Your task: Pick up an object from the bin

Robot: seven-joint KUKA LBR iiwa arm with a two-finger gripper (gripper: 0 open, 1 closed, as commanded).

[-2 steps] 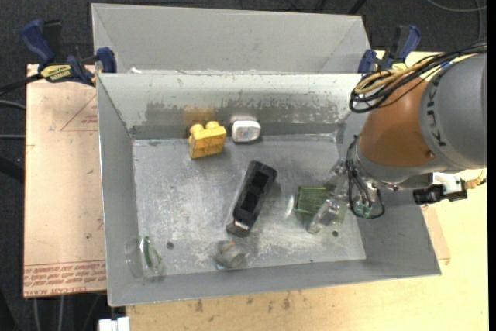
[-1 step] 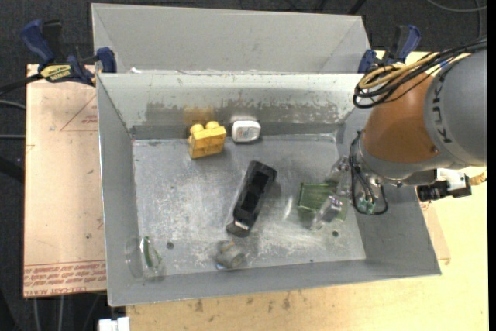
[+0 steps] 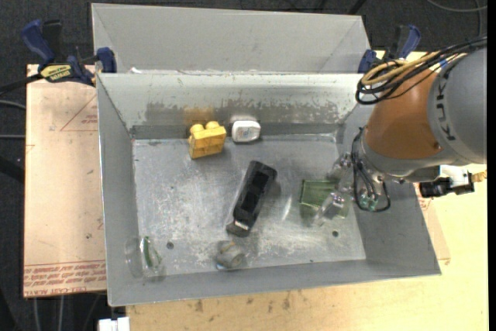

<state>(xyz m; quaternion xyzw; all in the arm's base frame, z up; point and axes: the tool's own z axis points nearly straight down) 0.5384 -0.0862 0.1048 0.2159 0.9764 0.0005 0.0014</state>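
My gripper (image 3: 338, 203) is low at the right side of the bin floor, touching or just over a small green see-through piece (image 3: 313, 196) that lies to its left. A black oblong device (image 3: 253, 197), like a stapler, lies tilted in the middle of the bin, a hand's width left of the green piece.
A yellow toy block (image 3: 207, 139) and a small white-and-grey thing (image 3: 246, 131) sit by the back wall. A grey lump (image 3: 229, 253) lies near the front wall, and a clear glass piece (image 3: 146, 254) in the front left corner. The arm comes in over the right wall.
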